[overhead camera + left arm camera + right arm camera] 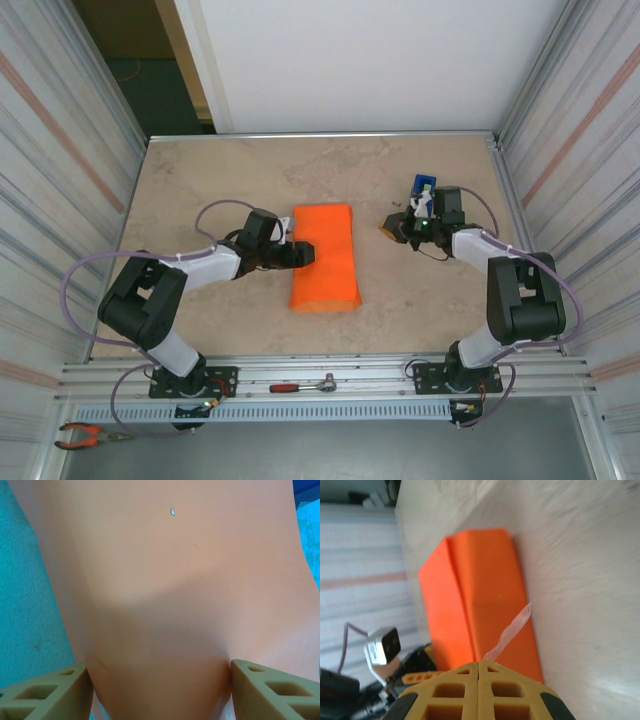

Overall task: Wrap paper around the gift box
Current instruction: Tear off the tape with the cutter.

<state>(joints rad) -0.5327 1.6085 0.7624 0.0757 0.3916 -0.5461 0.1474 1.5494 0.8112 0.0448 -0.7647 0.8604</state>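
The orange paper (325,255) lies folded into a long parcel at the table's middle, a seam running along its top (485,590). The gift box is hidden inside it. My left gripper (300,252) is at the parcel's left side. In the left wrist view the paper (175,580) bulges between the two tan fingers (50,690) and touches both, and the gripper (160,667) is partly open. My right gripper (390,228) hovers right of the parcel, jaws shut (479,662) on a clear tape strip (512,630) that sticks out toward the paper.
A blue tape dispenser (424,187) stands just behind the right gripper. A red-handled ratchet (305,385) and pliers (85,435) lie on the front rail. Corrugated walls close both sides.
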